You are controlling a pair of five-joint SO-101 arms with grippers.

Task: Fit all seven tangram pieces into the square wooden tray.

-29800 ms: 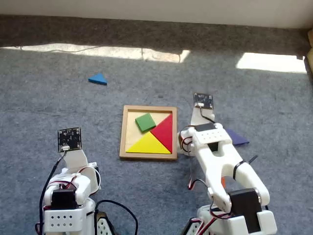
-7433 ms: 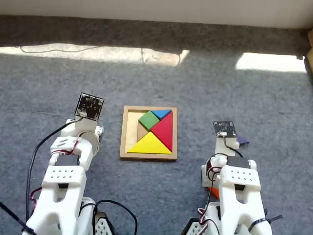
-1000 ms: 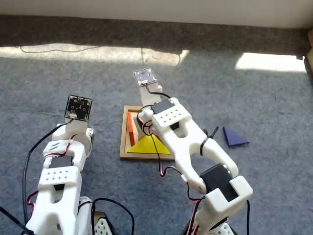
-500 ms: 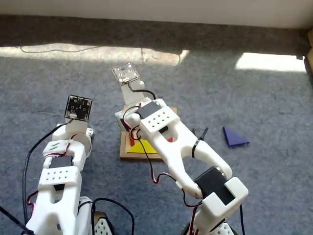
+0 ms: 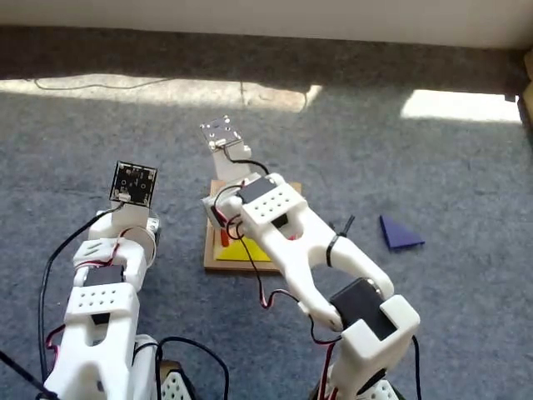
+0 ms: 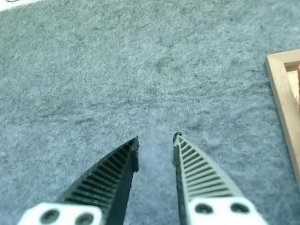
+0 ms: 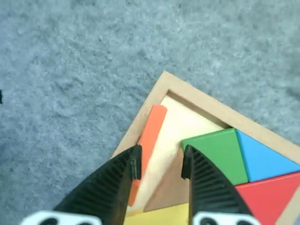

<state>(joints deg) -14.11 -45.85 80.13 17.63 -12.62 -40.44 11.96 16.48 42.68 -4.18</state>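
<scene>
We found the right gripper (image 7: pixel 160 154) over a corner of the tray (image 7: pixel 211 105), jaws narrowly parted and empty, above the orange piece (image 7: pixel 149 129) lying along its edge. The left gripper (image 6: pixel 156 140) hung over the carpet (image 6: pixel 93 70), likewise narrowly parted and empty.

Grey carpet (image 5: pixel 466 167) floor, sun falling across the far side.
From my station I see a pale wall (image 5: pixel 266 15) along the far edge, a shadowed band beneath it, then a long sunlit strip (image 5: pixel 166 87) far left and a smaller bright patch (image 5: pixel 462 107) far right.
</scene>
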